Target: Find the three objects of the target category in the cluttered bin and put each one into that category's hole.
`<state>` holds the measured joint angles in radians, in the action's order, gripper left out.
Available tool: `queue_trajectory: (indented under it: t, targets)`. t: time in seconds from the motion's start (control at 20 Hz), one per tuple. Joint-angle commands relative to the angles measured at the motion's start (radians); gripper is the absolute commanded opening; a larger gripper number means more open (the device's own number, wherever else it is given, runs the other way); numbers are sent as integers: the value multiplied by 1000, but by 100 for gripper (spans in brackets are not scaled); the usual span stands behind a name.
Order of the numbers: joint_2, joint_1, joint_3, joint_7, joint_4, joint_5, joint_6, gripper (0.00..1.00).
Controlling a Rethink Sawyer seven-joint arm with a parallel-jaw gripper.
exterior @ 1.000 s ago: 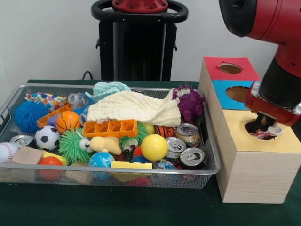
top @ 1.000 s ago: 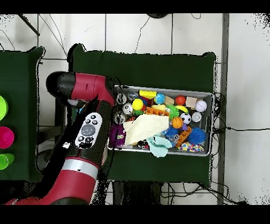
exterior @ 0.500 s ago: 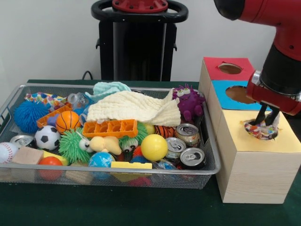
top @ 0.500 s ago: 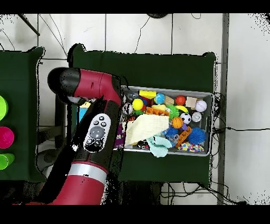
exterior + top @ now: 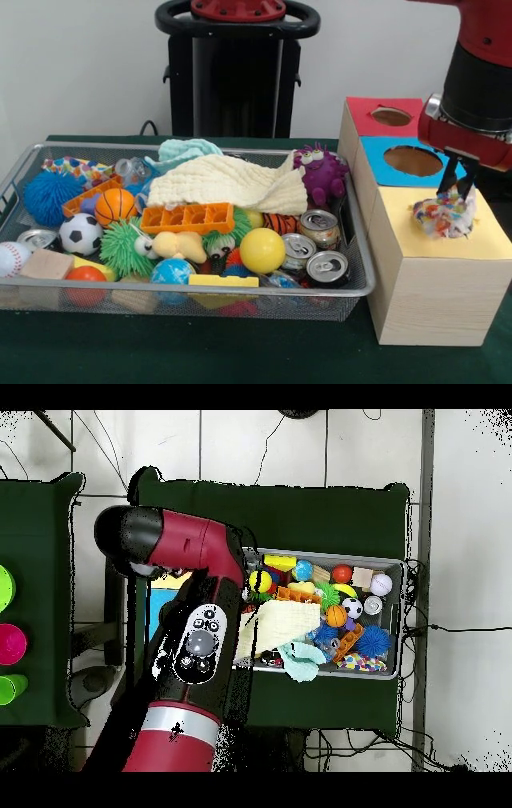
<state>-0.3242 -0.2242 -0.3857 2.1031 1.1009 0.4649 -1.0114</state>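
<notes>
Here the gripper (image 5: 454,190) hangs over the yellow-topped box (image 5: 436,276), clenched on a speckled crumpled cloth (image 5: 442,218) just above that box's hole; the wire bin (image 5: 352,280) sits beside.

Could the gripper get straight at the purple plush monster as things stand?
Probably not yet: the gripper is shut on a multicoloured cloth over the yellow box top. The purple plush monster itself lies uncovered on top.
</notes>
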Motion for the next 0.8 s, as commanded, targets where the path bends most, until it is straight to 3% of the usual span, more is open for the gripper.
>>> queue_trajectory:
  t: [0.05, 0.5, 0.8]
  targets:
    - [-16, 15, 147, 55, 143, -7, 105, 0]
    - [-12, -3, 171, 94, 201, -16, 182, 0]
    - [16, 4, 176, 103, 179, -29, 199, 0]
